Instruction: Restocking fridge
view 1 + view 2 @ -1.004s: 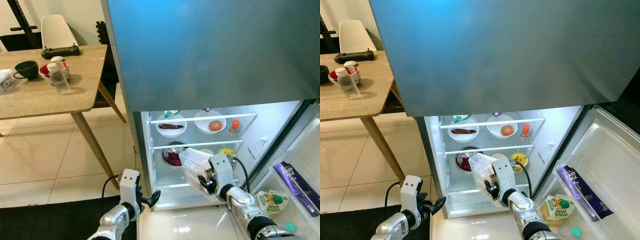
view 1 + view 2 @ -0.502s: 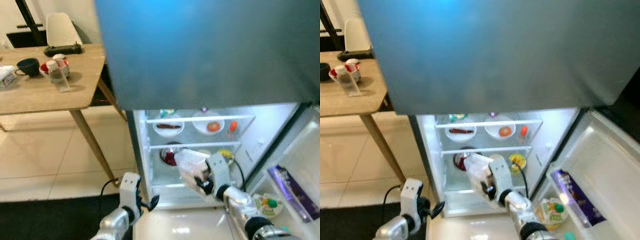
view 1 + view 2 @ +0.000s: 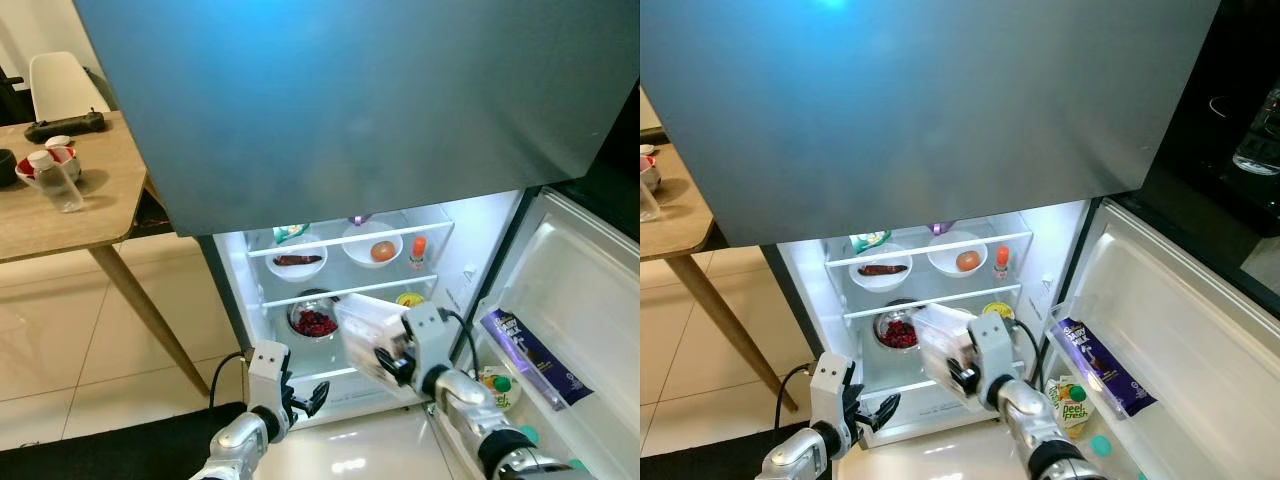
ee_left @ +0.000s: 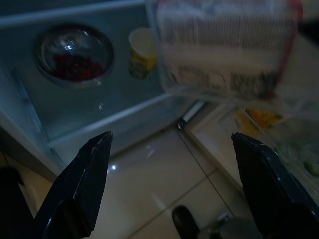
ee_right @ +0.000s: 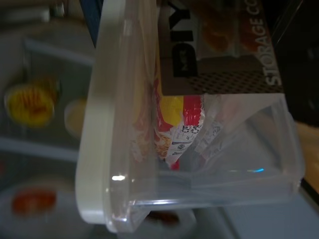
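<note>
Clear storage box point(image 5: 199, 149), cream lid point(image 5: 97, 124), red-yellow packet point(image 5: 174, 119)

fridge point(image 3: 330, 290) open, lit | right gripper point(image 3: 385, 362) holds clear container point(image 3: 366, 330) at lower shelf | left gripper point(image 3: 305, 397) low, near left, fingers apart | table point(image 3: 60, 215) far left

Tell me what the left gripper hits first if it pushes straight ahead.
Probably the fridge. The left gripper, fingers apart, aims at the low shelf where the berry bowl sits. The container in the right gripper hangs off to one side; depth is uncertain.
</note>
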Robot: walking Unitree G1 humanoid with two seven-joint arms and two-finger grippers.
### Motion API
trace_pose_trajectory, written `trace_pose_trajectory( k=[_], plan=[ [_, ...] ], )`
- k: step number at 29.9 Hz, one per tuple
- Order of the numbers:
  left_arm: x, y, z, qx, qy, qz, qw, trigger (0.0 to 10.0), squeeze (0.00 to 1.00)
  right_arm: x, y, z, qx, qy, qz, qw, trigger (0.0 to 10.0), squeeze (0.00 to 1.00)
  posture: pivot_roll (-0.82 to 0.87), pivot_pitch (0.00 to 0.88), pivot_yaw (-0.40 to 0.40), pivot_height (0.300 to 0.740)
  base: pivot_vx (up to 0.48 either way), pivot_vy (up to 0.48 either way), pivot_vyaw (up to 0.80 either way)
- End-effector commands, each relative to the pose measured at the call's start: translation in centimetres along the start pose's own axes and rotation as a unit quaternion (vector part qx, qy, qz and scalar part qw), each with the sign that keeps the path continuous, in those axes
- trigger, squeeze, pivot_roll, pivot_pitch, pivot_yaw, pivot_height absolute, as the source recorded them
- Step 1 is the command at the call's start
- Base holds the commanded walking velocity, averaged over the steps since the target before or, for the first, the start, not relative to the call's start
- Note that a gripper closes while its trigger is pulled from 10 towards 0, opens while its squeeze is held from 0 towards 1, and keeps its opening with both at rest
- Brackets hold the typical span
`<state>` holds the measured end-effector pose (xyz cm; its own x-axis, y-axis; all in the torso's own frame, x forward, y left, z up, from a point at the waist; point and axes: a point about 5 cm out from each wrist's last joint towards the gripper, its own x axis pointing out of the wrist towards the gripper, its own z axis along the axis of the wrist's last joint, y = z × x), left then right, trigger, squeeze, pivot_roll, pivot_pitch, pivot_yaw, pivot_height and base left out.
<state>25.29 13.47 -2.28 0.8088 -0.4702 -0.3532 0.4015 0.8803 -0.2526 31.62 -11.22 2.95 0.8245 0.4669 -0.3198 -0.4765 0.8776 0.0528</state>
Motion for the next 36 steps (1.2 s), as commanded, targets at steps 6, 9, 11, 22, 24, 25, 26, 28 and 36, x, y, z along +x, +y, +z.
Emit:
trace_pose_trajectory(
  k=[6,9,11,22,24,25,26,28,36],
  plan=[
    [0.0,1.3,2.2,0.053,-0.048,0.042,0.997,10.0,0.00,1.2,0.2,3.3,0.002,-0.054,0.016,0.998,10.0,0.00,-0.10,0.029,0.025,0.740,0.000,0.000,0.00],
    [0.0,1.4,2.5,0.062,-0.058,0.050,0.995,10.0,0.00,1.4,0.3,3.5,-0.001,-0.049,0.015,0.999,10.0,0.00,-0.09,0.030,0.025,0.735,0.000,0.000,0.00],
    [0.1,1.3,2.7,0.069,-0.067,0.051,0.994,10.0,0.00,1.5,0.4,3.5,-0.002,-0.044,0.014,0.999,10.0,0.00,-0.09,0.031,0.026,0.720,0.000,0.000,0.00],
    [0.0,0.6,2.4,0.083,-0.073,0.046,0.993,10.0,0.00,1.2,0.2,3.1,0.006,-0.044,0.014,0.999,10.0,0.00,-0.10,0.045,0.032,0.685,0.000,0.000,0.00],
    [-0.3,0.6,1.6,0.087,-0.054,0.051,0.993,10.0,0.00,1.2,0.1,3.0,0.003,-0.041,0.011,0.999,10.0,0.00,-0.10,0.047,0.035,0.685,0.000,0.000,0.00],
    [-0.5,0.6,0.9,0.089,-0.039,0.054,0.994,10.0,0.00,1.1,0.1,2.9,0.000,-0.039,0.010,0.999,10.0,0.00,-0.10,0.047,0.035,0.685,0.000,0.000,0.00],
    [-0.5,0.6,0.9,0.089,-0.039,0.054,0.994,10.0,0.00,1.1,0.1,2.9,0.000,-0.039,0.010,0.999,10.0,0.00,-0.10,0.047,0.035,0.685,0.000,0.000,0.00],
    [-1.1,0.9,-0.4,0.084,-0.006,0.066,0.994,10.0,0.00,1.1,0.0,2.8,-0.004,-0.033,0.004,0.999,10.0,0.00,-0.10,0.047,0.040,0.685,0.000,0.000,0.00],
    [-4.1,1.9,-5.0,0.080,0.102,0.109,0.986,10.0,0.00,0.9,-0.6,2.2,-0.011,-0.010,-0.026,1.000,10.0,0.00,-0.09,0.052,0.047,0.685,0.000,0.000,0.00]
  ],
)
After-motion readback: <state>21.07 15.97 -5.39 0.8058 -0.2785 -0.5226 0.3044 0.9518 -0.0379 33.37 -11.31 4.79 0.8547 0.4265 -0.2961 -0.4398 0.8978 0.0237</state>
